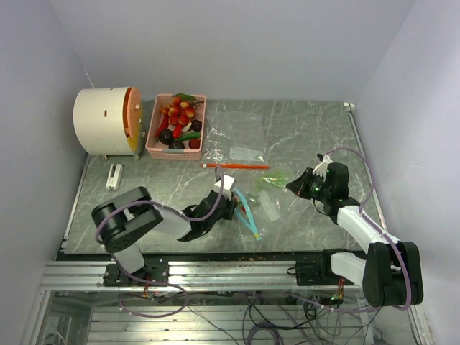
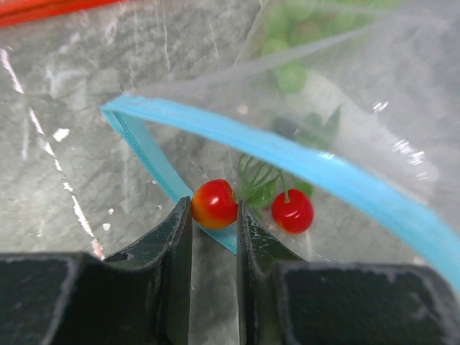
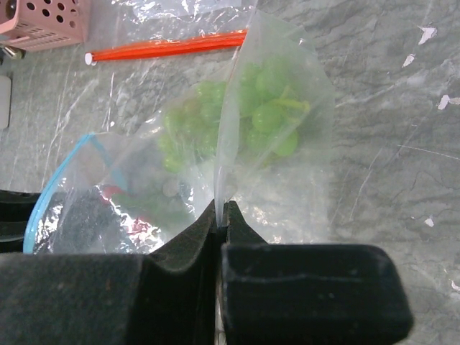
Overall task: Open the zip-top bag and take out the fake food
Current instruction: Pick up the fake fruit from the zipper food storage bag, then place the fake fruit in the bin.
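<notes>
Seemingly left hand point(image 2: 214, 207) nips a red cherry point(image 2: 213, 203) inside the bag point(image 2: 374, 86); right hand point(image 3: 220, 210) pinches its film

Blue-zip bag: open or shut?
Open: the bag's blue zip lips are spread apart in the left wrist view, the left end effector at a cherry in the gap.

The left arm point(image 1: 154, 219) is lying low and reaching forward and inward, with the left gripper point(image 2: 214, 215) angling downward, its jaws standing a narrow gap apart. The right arm point(image 1: 359, 223) is stretching inward, the right gripper point(image 3: 218, 213) pinching the zip-top bag point(image 3: 302, 180), jaws pressed together.
</notes>
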